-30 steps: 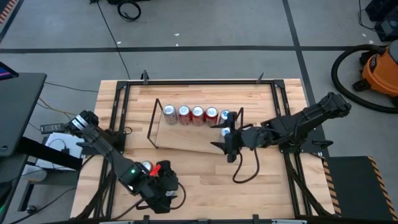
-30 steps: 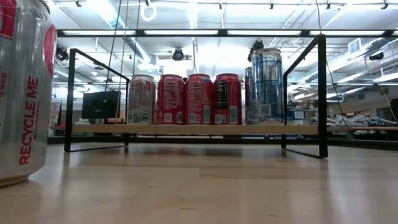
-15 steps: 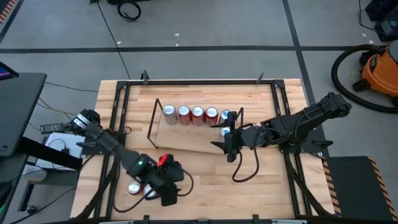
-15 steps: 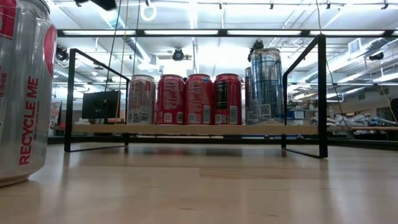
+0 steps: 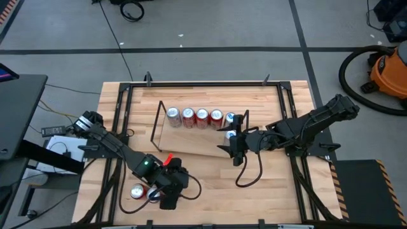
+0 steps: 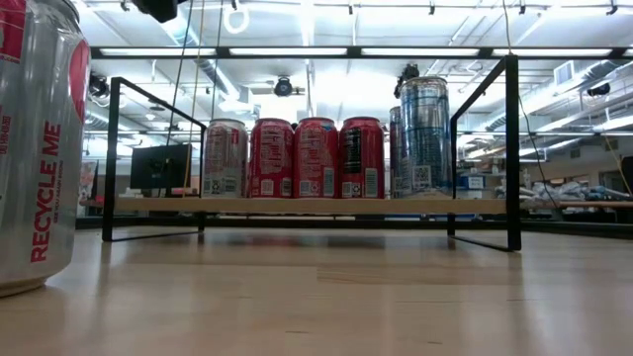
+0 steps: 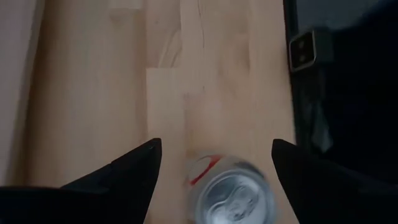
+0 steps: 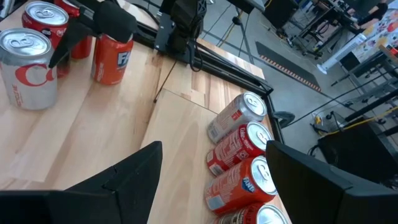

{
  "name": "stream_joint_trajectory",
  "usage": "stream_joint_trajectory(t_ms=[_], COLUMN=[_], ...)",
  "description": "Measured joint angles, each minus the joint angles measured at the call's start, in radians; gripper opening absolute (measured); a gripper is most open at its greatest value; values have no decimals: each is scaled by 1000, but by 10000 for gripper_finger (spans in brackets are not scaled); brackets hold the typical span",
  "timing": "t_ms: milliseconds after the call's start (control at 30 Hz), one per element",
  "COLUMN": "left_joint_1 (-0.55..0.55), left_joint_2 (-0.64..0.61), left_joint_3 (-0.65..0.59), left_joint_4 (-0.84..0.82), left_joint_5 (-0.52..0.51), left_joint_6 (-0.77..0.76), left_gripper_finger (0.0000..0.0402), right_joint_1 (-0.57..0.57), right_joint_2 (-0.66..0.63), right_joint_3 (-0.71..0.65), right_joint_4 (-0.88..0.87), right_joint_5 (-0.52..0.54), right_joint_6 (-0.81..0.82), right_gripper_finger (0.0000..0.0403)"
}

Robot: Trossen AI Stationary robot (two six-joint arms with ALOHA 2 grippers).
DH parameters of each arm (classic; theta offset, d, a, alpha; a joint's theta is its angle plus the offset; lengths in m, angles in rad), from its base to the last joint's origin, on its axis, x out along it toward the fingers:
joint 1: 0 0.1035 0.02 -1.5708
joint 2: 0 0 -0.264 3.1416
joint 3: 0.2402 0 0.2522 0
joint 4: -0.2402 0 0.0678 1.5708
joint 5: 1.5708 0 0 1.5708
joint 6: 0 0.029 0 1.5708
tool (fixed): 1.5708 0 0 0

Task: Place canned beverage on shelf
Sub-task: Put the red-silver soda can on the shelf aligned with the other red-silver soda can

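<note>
While the target can (image 7: 233, 196) stands upright on the tabletop (image 5: 210, 184), nr the front-left corner and well apart from the shelf (image 5: 191, 143), entry reads as follows.

Item 1, L gripper (image 5: 166, 191): hangs over the can, pointing down at a tilt, wrist cam looking onto the lid. Fingers (image 7: 124, 171) spread, one each side of the lid, nothing gripped. Judged reason: lining up for a top-down pick; can sits slightly off-centre btwn fingers.

Item 2, second can (image 8: 112, 59), red: stands just beside the first.

Item 3, shelf: row of upright cans (image 5: 202, 115) along the back edge, front strip of board bare, prob. the spot for the next one.

Item 4, R gripper (image 5: 231, 147): waits at shelf's right end, arm stretched in high from the right. Fingers (image 8: 124, 174) apart, empty.
</note>
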Motion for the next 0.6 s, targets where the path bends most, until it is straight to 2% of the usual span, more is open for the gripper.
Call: stream_joint_trajectory(t_ms=[133,333,467,600], left_joint_1=[4,39,37,45], left_joint_2=[0,0,0,0], left_joint_3=[0,0,-1,-1], left_joint_4=[-24,-23,15,58], left_joint_5=[-3,-50,-24,-36], left_joint_6=[66,27,14,19], left_gripper_finger=[316,316,320,348], right_joint_1=[0,0,0,0], right_joint_2=[0,0,0,0], right_joint_3=[0,0,0,0], right_joint_4=[5,4,-1,-1], right_joint_5=[0,-1,-3,-3], right_joint_6=[2,9,10,10], right_gripper_finger=[297,297,297,297])
